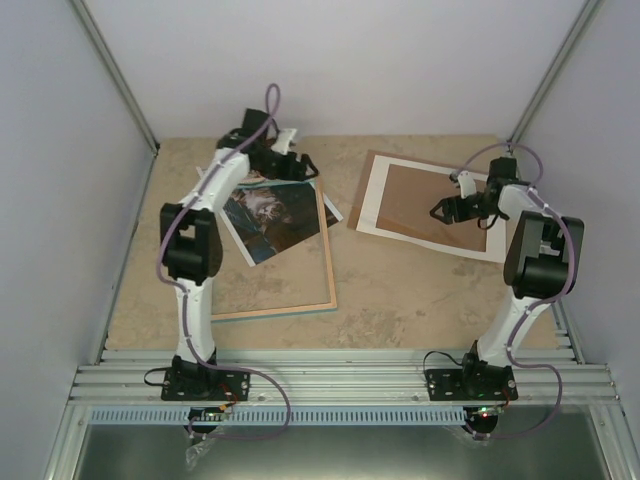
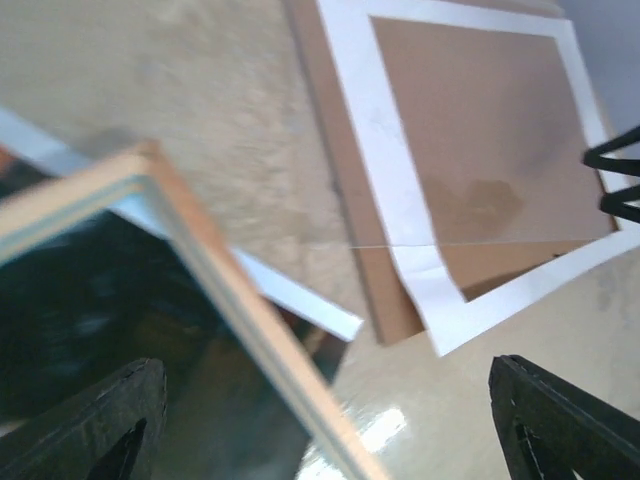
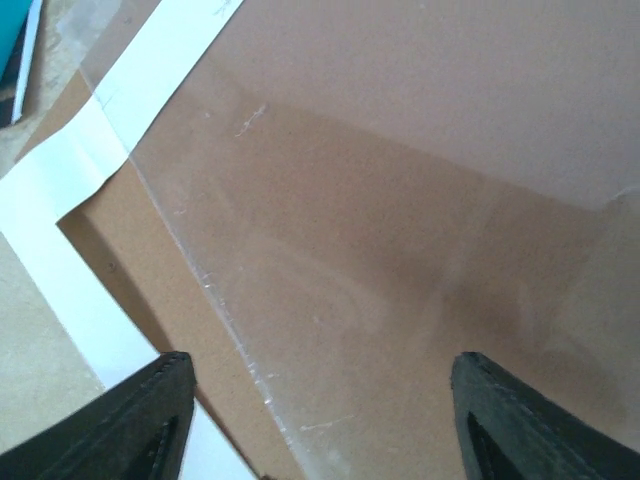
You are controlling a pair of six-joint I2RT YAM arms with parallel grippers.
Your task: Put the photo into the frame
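Where the left arm [image 1: 203, 200] crosses, the photo [image 1: 272, 213] is hidden.

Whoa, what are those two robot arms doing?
They are putting a cat photo into a frame. The photo lies crooked under the frame, poking past its far edge, so it is not in properly yet. The left fingers are open near the frame's far corner, holding nothing. The right fingers are open too, hovering over the white mat board and brown backing board.
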